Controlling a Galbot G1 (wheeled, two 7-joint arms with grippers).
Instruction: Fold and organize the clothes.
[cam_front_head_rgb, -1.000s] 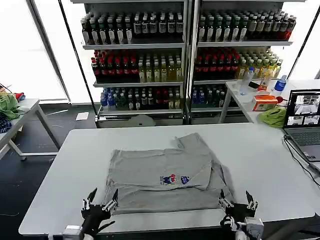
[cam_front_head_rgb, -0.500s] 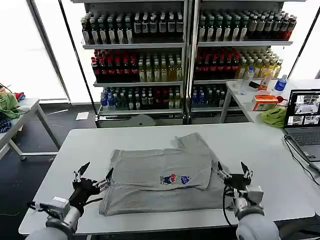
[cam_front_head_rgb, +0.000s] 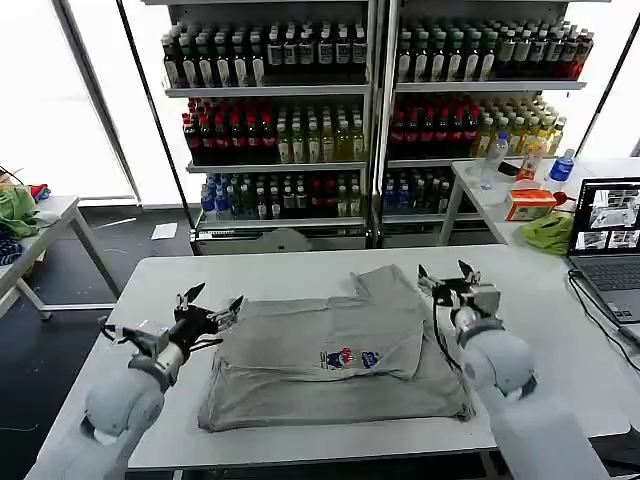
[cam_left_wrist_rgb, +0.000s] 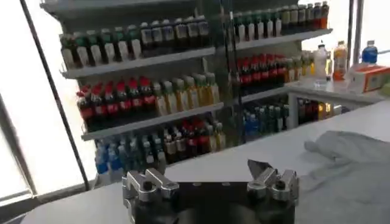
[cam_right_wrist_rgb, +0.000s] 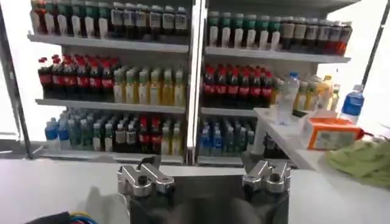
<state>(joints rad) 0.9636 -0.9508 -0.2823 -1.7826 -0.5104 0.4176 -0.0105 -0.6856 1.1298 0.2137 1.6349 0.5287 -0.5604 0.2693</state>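
The grey T-shirt (cam_front_head_rgb: 335, 365) lies partly folded mid-counter (cam_front_head_rgb: 560, 300), chest print facing up. The left pincer (cam_front_head_rgb: 210, 312) hovers spread at its far left corner; the right pincer (cam_front_head_rgb: 448, 280) hovers spread just beyond the far right edge, near the protruding sleeve. Uneven grabs would likely skew the fold, and pinching only the top layer could drag the stacked layers apart.
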